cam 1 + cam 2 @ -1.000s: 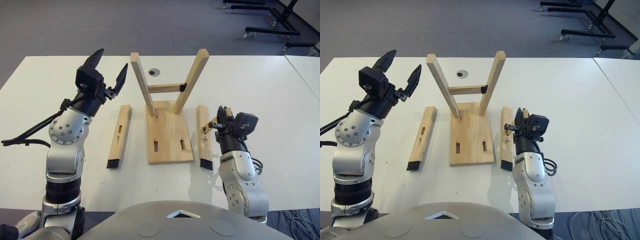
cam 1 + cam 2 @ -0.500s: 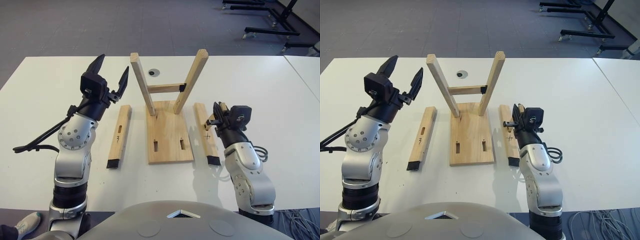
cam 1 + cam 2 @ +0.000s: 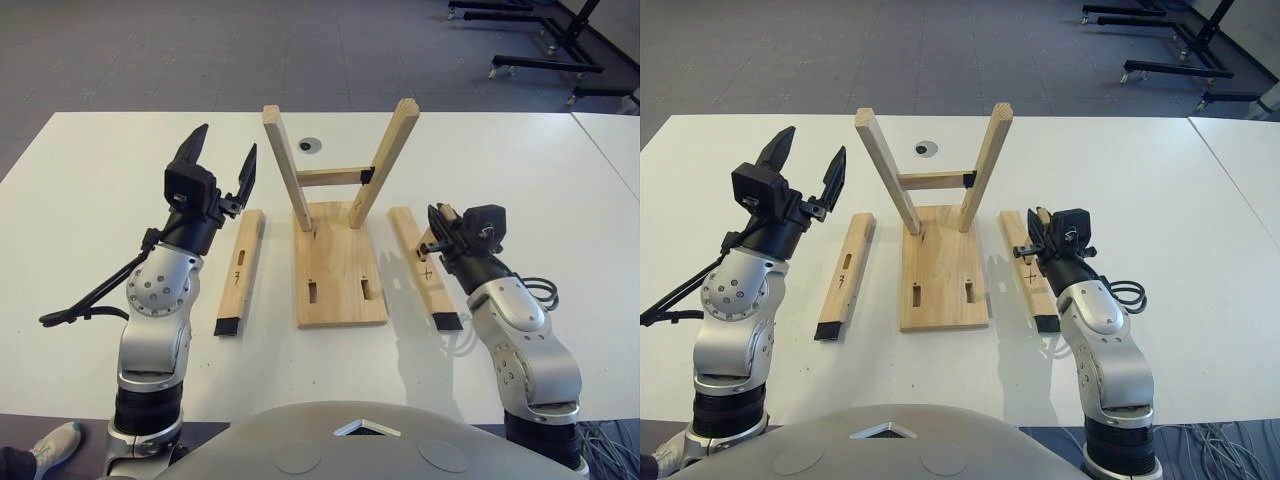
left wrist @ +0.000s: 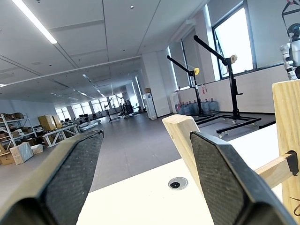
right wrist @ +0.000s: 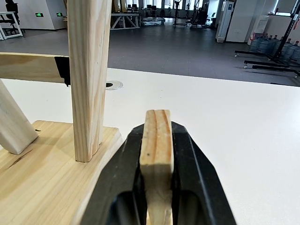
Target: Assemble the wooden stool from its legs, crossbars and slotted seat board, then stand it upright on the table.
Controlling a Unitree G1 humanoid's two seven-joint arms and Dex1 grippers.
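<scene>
- Nearest, two loose legs flank the seat board (image 3: 340, 305) on the table (image 3: 540, 170), black-capped ends toward the robot. The left loose leg (image 3: 238, 272) lies flat and untouched. The right loose leg (image 3: 425, 272) angles away from the board's edge.
- Right gripper (image 3: 437, 235): clamped on a short crossbar that stands in the slot of the right loose leg near its far end (whether that end is lifted cannot be told).
- Seat board, near half: two empty slots (image 3: 312, 292) await these legs.
- Left gripper (image 3: 227, 142): fingers spread wide, holding nothing, poised above the far end of the left loose leg.
- Farthest, two upright legs (image 3: 287, 170) joined by a crossbar (image 3: 330, 177) stand splayed on the board's far half.
- Handling, as a judgement: the legs look stiff, light and smooth-sided. An end grip leaves a long lever and needs a firm pinch. A hold nearer mid-length would balance better.
</scene>
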